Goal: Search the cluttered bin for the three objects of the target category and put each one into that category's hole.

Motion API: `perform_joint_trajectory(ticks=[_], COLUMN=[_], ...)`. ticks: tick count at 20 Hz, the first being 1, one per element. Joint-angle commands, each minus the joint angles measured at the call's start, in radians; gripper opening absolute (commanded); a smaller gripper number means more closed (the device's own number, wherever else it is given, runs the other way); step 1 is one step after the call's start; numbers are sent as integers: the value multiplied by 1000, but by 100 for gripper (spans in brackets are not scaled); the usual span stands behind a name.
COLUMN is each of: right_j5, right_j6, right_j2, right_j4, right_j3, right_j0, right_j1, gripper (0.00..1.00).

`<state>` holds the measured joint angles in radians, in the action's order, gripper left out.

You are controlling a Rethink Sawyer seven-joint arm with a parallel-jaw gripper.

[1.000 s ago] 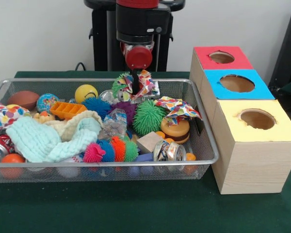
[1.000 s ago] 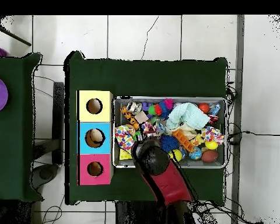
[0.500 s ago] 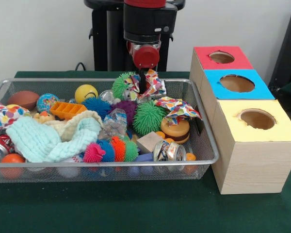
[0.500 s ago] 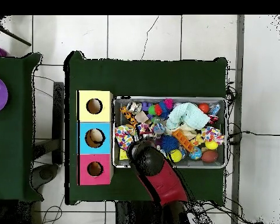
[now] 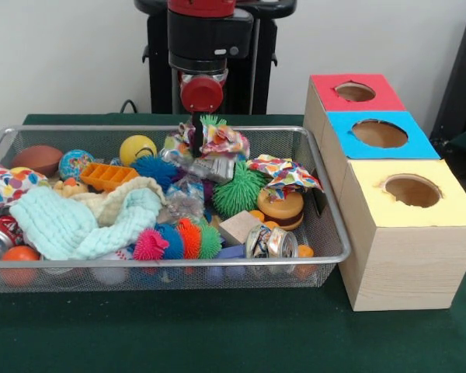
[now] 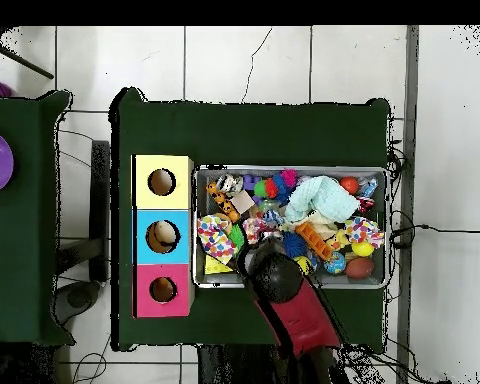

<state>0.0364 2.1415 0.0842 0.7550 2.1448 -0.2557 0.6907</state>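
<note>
The silver wire-mesh bin [image 5: 140,263] is full of toys, and it also shows in the overhead view [image 6: 289,168]. My gripper [image 5: 196,134] hangs over the bin's far middle. It is shut on a crumpled colourful paper wad [image 5: 220,141], held just above the clutter, with a silvery wrapper [image 5: 214,168] right under it. In the overhead view my arm [image 6: 284,290] covers the gripper. Similar paper wads lie at the bin's right [image 5: 283,172] and far left [image 5: 6,185]. Red [image 5: 326,89], blue [image 5: 342,138] and yellow [image 5: 373,203] boxes with round holes stand to the right of the bin.
In the bin lie a green spiky ball [image 5: 237,189], a mint cloth [image 5: 78,221], an orange tray [image 5: 107,176], a yellow ball [image 5: 137,148], a brown football [image 5: 37,158], a wooden block [image 5: 238,227] and crushed cans [image 5: 270,241]. The pedestal [image 5: 159,70] stands behind.
In the front view my gripper swung right, then back left, carrying the colourful paper wad with it. The wad now hangs left of the green spiky ball.
</note>
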Motion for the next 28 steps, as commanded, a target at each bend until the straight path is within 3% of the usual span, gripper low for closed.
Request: perform_joint_trajectory(ticks=[1, 5, 10, 13, 17, 24, 28], right_j5=[-21, -9, 13, 90, 208, 300, 288], right_j6=[194, 185, 163, 37, -87, -80, -58], right_j2=[-15, -43, -3, 66, 95, 81, 47], right_j4=[-6, -18, -23, -104, -230, -377, -429], right_j3=[-20, -10, -20, -48, -110, -190, -205], right_j0=[15, -30, -22, -68, -165, -249, -285], right_j1=[-37, -25, -19, 18, 41, 49, 45], gripper=[100, 100, 100, 100, 100, 100, 100])
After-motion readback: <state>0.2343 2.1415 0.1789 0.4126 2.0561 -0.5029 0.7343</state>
